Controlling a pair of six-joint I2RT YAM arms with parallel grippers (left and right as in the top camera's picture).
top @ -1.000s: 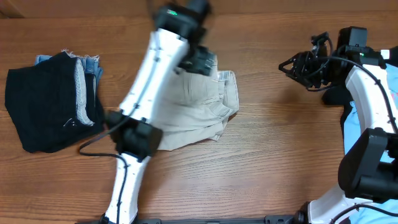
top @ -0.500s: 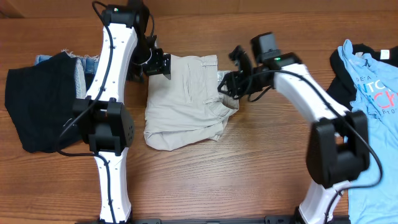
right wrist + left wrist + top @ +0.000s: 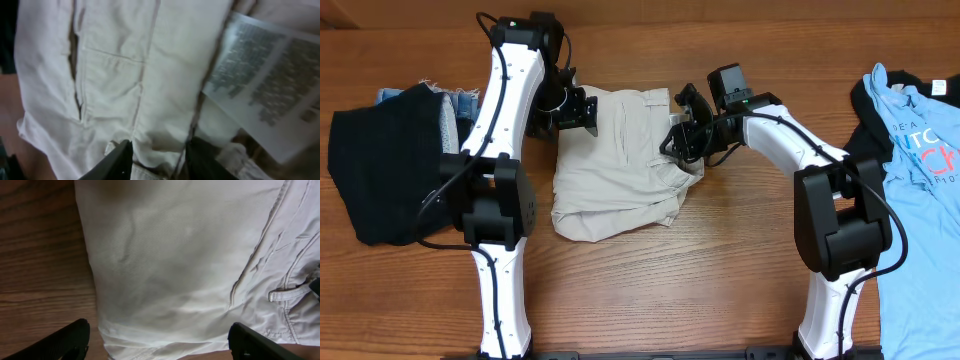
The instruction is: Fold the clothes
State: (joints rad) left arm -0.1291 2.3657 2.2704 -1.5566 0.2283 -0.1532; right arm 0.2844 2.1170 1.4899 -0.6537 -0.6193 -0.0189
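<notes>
A: Overhead view. A second ago the right arm was drawn back at the table's (image 3: 740,290) right side and the left arm lay across the khaki shorts (image 3: 615,165). Both arms are now set at the shorts, the left over the far left corner and the right at the waistband on their right side.

B: Noted. Meaning for the task?

A: A two-handed pick-up of the shorts is judged to be under way, with a fold to follow. The shorts lie at mid-table, already doubled once and rumpled at the near hem. Between the black garment (image 3: 380,170) on denim (image 3: 467,100) at left and the light blue shirt (image 3: 920,130) at right.

B: Left arm's pose?

A: Reached far forward, wrist turned in. The left gripper (image 3: 582,108) is held with fingers spread wide above plain cloth at the left corner. Nothing is pinched.

B: Right arm?

A: Elbow bent, wrist pointed left. The right gripper (image 3: 678,140) is drawn partly together over the waistband beside the white label (image 3: 260,85). Cloth is seen between the fingertips. It is not yet gripped.
</notes>
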